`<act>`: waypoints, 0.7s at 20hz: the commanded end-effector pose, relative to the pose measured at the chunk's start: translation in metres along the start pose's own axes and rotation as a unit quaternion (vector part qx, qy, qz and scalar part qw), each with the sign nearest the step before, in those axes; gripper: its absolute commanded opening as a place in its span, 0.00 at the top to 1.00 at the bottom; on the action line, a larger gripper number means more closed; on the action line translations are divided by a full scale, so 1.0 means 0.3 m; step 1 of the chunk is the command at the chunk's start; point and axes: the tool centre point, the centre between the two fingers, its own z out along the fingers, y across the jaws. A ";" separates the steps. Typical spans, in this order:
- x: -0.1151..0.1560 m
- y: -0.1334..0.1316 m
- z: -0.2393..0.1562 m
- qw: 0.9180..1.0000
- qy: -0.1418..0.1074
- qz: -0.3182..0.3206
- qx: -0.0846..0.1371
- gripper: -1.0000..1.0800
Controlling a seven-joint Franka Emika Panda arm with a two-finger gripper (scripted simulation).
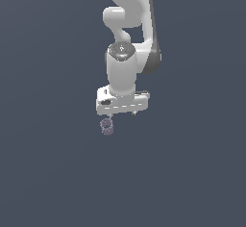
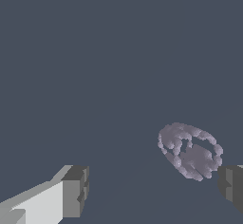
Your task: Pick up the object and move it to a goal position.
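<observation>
Reaching down from above, the white arm (image 1: 129, 38) holds its gripper (image 1: 122, 113) over the floor, jaws spread wide, probably to straddle its target. The tiny purple-grey cup (image 2: 190, 150) sits upright just below, off-centre, close beside one fingertip (image 2: 231, 182).

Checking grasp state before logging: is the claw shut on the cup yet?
No. In the wrist view the claw stands wide open, and the cup sits apart from both fingers, nearer one of them.
</observation>
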 end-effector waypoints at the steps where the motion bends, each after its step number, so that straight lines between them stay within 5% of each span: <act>1: -0.005 0.029 0.020 1.000 -0.002 -0.015 0.000 0.04; 14: -0.050 0.207 0.150 0.994 -0.012 -0.113 0.001 0.04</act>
